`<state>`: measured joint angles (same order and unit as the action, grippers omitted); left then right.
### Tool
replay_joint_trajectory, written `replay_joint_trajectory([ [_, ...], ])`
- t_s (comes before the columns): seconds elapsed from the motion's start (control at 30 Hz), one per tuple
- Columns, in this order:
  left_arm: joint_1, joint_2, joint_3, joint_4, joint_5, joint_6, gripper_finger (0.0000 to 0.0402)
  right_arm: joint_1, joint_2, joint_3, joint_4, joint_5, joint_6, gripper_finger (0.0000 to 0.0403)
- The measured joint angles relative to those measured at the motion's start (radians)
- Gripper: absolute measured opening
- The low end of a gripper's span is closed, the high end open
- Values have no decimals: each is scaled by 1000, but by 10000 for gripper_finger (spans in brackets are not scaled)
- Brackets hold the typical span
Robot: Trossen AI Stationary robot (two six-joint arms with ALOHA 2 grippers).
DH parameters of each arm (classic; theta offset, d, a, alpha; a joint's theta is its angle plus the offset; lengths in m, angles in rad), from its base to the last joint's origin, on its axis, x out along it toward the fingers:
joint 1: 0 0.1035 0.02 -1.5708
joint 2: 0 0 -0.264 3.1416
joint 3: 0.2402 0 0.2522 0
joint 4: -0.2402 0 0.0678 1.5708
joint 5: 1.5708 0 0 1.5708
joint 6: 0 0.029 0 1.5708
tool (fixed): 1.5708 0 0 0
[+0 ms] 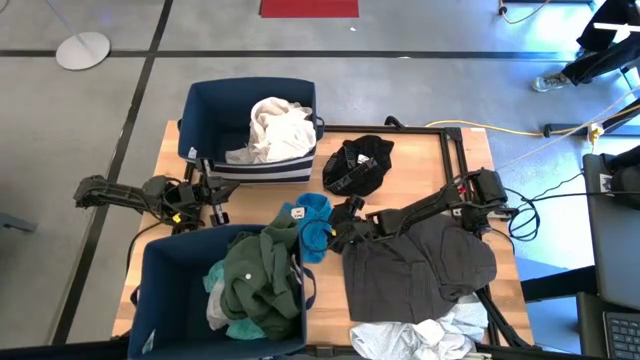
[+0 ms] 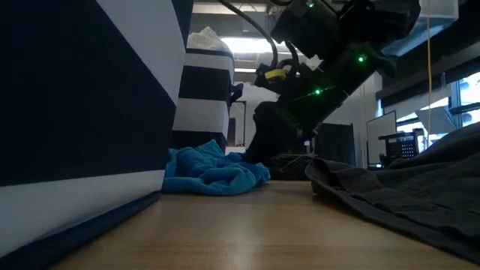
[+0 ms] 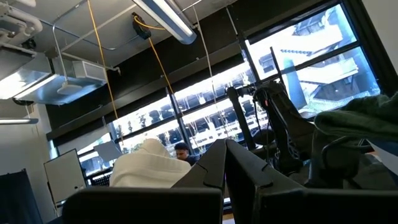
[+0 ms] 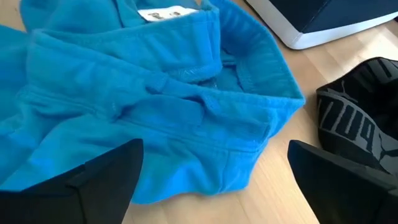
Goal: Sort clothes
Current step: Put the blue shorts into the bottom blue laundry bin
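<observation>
My right pincer (image 4: 211,180) hangs spread apart over the soft, crumpled teal garment (image 4: 149,99) on the wooden worktop (image 1: 420,150), at 3 o'clock of the near bin (image 1: 160,290) holding green clothes (image 1: 262,285); left pincer is shut.

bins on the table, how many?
2. Far bin holds a white garment; near bin holds dark green clothes.
</observation>
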<state>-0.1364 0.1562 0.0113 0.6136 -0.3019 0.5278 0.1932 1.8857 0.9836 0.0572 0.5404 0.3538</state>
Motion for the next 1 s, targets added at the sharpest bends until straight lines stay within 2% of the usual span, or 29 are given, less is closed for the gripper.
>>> replay_joint_trajectory([
  [0.33, 0, 0, 0, -3, 0, 0, 0, 3, 0, 0, 5, -44, 36, 392],
  [0.5, 0, 0, 0, -3, 0, -1, 0, -4, 0, 0, 8, 28, 25, 390],
  [0.7, 0, 0, 0, -3, 0, 0, 0, -52, 0, 0, 62, -52, 20, 390],
  [1.0, 0, 0, 0, -4, 0, 0, 0, -78, 74, 2, 142, -93, 34, 390],
])
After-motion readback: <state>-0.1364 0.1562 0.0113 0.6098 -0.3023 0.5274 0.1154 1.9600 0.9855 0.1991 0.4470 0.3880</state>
